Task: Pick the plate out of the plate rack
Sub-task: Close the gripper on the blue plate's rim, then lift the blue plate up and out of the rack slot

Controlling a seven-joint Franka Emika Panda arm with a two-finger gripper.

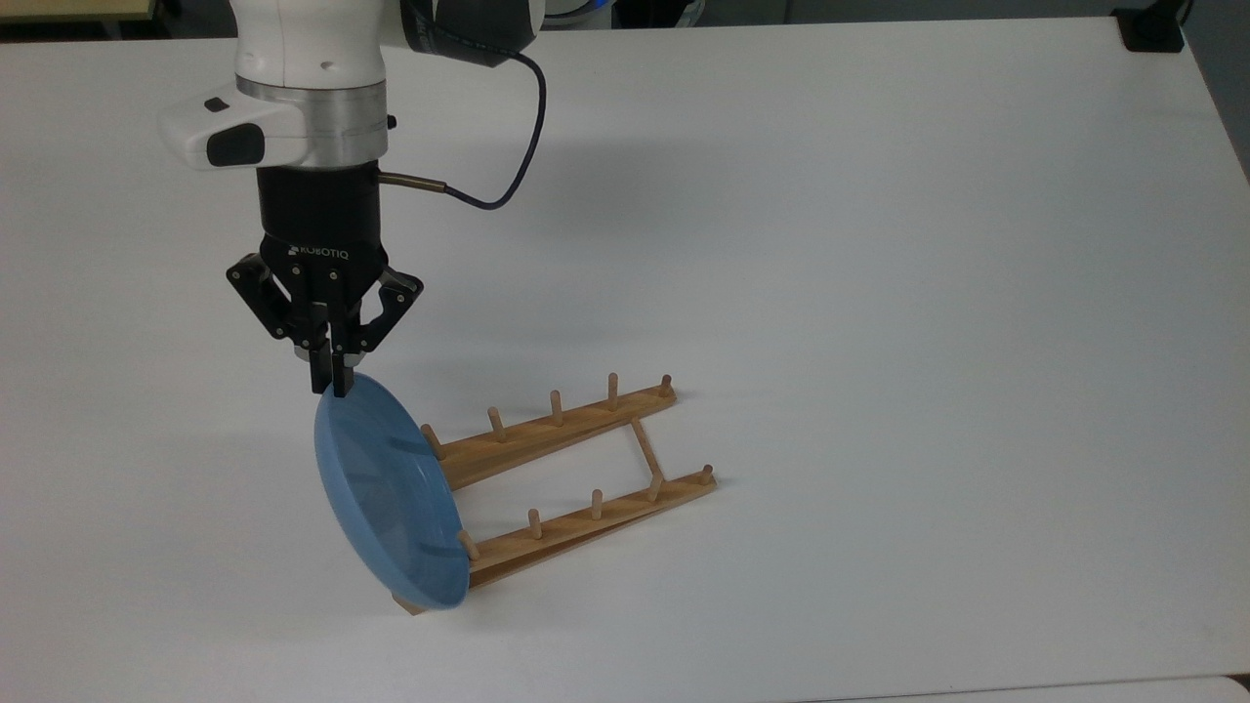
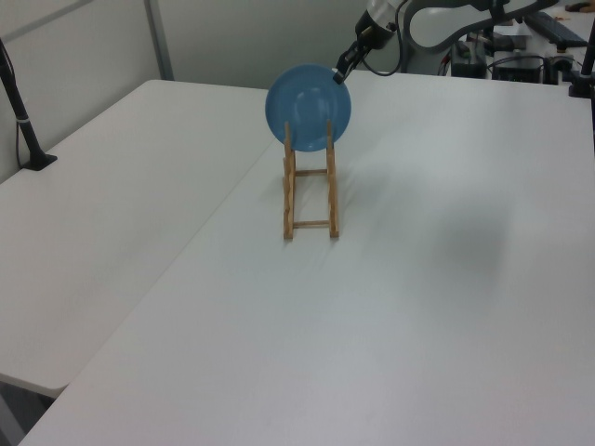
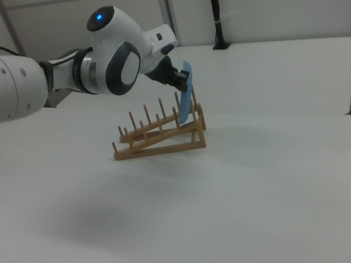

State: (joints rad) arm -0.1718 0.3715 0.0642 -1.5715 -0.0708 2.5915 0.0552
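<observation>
Near worktop [image 1: 879, 244] front-left corner in top view: claw [image 1: 333, 383] clamped on plate [image 1: 386, 493] top rim, lower edge at plate rack [image 1: 576, 469] end pegs. Risk: thin rim pinch slipping, or plate snagging pegs, dragging rack.

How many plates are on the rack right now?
1: the plate stands at the rack's end on the top view's left, its top rim pinched by the gripper.

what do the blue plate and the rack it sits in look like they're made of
The plate: probably glazed ceramic or hard plastic; its light-blue surface is smooth and glossy, so the look leaves it open. The plate rack: wood, light brown and matte, with visible grain along its rails and pegs.
</observation>
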